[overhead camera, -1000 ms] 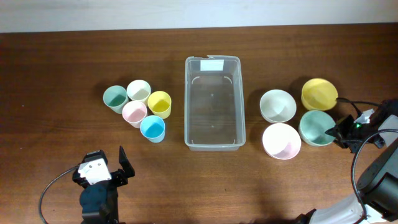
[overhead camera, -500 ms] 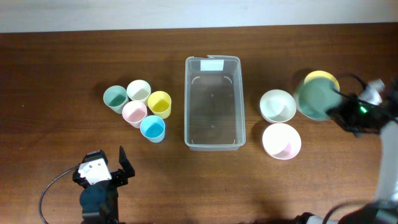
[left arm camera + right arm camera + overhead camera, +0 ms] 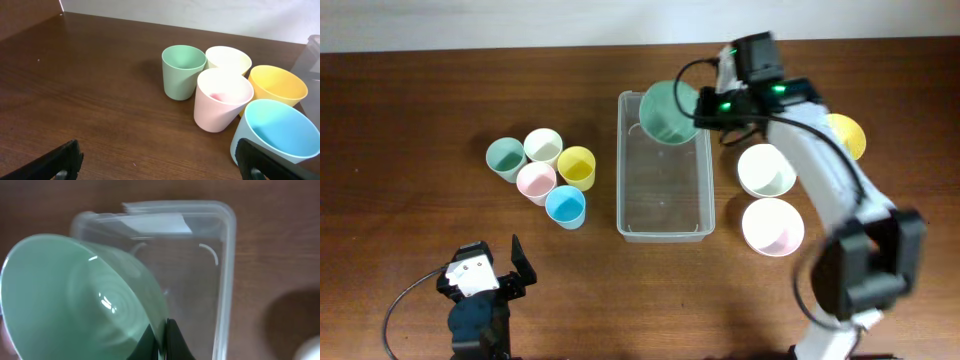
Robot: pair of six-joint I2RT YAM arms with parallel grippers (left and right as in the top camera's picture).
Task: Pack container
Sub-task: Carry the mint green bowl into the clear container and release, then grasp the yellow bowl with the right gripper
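A: Container [image 3: 665,234], from overhead?
B: Mid-tabletop [image 3: 420,110], between cups [image 3: 537,181] and bowls [image 3: 772,226]. The right tool [image 3: 705,108] holds a green bowl [image 3: 668,112] over its labelled end.
A: Left wrist?
B: Left tool [image 3: 159,167] spread wide, facing the cups.
A: Right wrist?
B: It is pinching the bowl's rim, with the container beneath.

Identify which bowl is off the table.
The green bowl, held by the right gripper over the container; the white bowl, pink bowl and yellow bowl sit on the table.
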